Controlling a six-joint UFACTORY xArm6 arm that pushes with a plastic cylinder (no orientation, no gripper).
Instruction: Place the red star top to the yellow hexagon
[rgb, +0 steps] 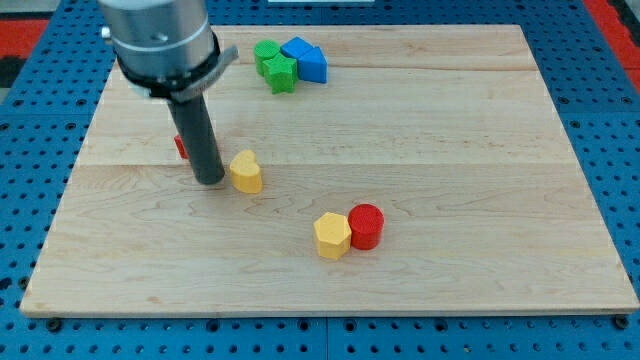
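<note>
The yellow hexagon (332, 235) lies on the wooden board below its middle, touching a red cylinder (366, 226) on its right. A red block (181, 147), mostly hidden behind the rod, shows as a sliver at the rod's left; its shape cannot be made out. My tip (209, 181) rests on the board at the view's left, just left of a yellow heart-like block (246, 171), and right of and slightly below the red sliver.
At the view's top, a green block (267, 52) and a green star (281, 73) sit clustered with two blue blocks (296, 47) (312, 66). The board (450, 150) lies on a blue perforated table.
</note>
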